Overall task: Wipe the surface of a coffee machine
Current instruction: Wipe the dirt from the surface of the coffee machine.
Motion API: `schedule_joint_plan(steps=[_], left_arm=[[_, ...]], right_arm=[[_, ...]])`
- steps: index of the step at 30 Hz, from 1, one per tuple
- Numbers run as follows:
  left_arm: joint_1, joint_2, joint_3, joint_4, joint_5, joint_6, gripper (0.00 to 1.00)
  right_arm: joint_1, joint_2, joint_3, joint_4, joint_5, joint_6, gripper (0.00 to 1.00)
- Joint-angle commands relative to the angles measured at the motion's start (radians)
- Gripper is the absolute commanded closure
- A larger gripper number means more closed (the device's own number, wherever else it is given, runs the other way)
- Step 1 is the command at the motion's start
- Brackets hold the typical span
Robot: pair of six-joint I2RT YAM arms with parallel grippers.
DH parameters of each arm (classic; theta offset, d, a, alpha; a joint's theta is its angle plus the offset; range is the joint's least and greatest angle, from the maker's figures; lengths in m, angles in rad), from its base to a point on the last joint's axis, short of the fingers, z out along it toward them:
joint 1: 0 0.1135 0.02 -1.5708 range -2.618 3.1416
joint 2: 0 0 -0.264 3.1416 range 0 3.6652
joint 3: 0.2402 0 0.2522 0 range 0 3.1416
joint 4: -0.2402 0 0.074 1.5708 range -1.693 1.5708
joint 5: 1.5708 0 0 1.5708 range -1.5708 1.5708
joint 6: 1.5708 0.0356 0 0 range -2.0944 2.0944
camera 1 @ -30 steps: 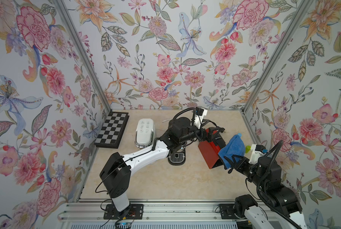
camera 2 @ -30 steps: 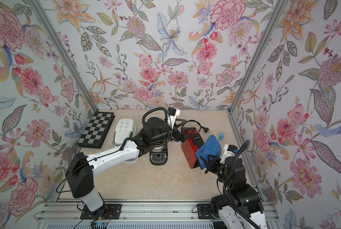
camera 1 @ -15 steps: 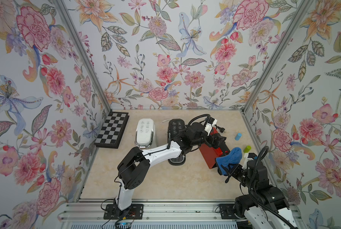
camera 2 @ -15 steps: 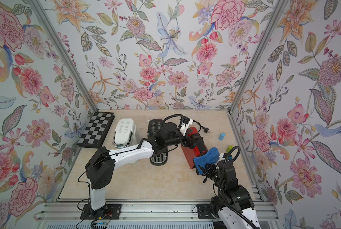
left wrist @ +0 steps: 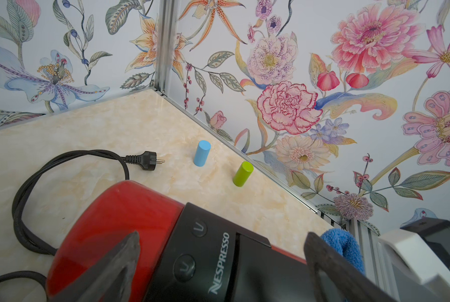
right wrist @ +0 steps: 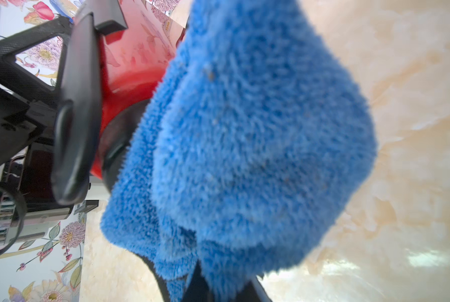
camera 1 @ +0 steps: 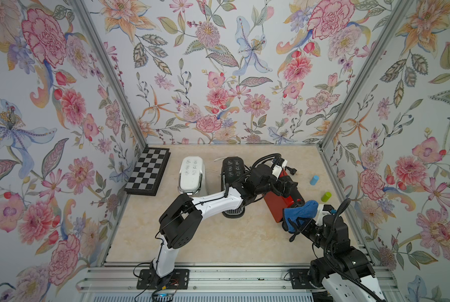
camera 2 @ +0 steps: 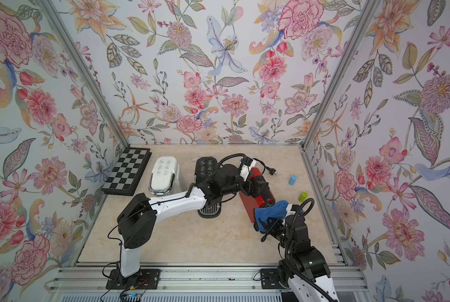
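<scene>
**Fig. Wiping in progress, top and wrist views.** Since the earlier frame the left arm is reaching further across the table. Its gripper is no longer at the coffee machine's back left edge but over the machine. The right arm is sitting lower and nearer the front rail, and the cloth has come down from beside the machine to its near front end.

The coffee machine is standing right of centre, between the black machine and the right wall. Its cord is trailing behind it to a loose plug.

The left gripper is holding its fingers spread wide, straddling the machine's black head. No clamping contact is visible. The right gripper is pinching the cloth, which is hanging in a bunched fold against the machine's front end and hiding the fingertips.

Judged hazards:
- **Sliding machine.** With the left fingers not closing, the machine is going unbraced. A firm stroke from the right arm could slide or turn it towards the black machine.
- **Gripper collision.** The two grippers are working close together over the head, so a long stroke could strike the left fingers.
- **Poor contact.** The bunched cloth is presenting little flat area and may skip or slip free.
- **Nearby objects.** The blue cylinder and the green cylinder are standing behind the right arm's wrist. The cord could also drag.
</scene>
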Motion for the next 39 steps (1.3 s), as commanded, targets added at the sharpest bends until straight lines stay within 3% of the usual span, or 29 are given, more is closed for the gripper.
schedule_joint_plan(steps=[1, 8, 17, 29, 31, 36, 39], left_arm=[[-0.008, 0.031, 0.003, -0.019, -0.032, 0.017, 0.01], [-0.008, 0.037, -0.035, 0.002, -0.024, -0.001, 0.02], [-0.008, 0.038, -0.06, 0.007, -0.017, -0.006, 0.06], [-0.008, 0.04, -0.064, 0.011, -0.009, -0.009, 0.07], [-0.008, 0.042, -0.062, 0.014, -0.007, -0.013, 0.07], [-0.007, 0.037, -0.065, 0.018, -0.006, -0.015, 0.07], [-0.006, 0.032, -0.068, 0.016, -0.007, -0.015, 0.07]], right_arm=[[0.003, -0.016, 0.08, 0.103, -0.049, 0.008, 1.0], [0.004, 0.011, 0.093, 0.112, -0.03, -0.009, 1.0], [0.003, -0.014, -0.053, 0.121, 0.067, 0.05, 1.0], [0.004, 0.084, -0.097, 0.127, 0.124, 0.055, 1.0], [0.003, 0.069, -0.117, 0.152, 0.138, 0.063, 1.0], [0.001, 0.018, -0.287, 0.42, 0.045, 0.177, 1.0], [-0.006, 0.036, -0.309, 0.466, 0.066, 0.194, 1.0]])
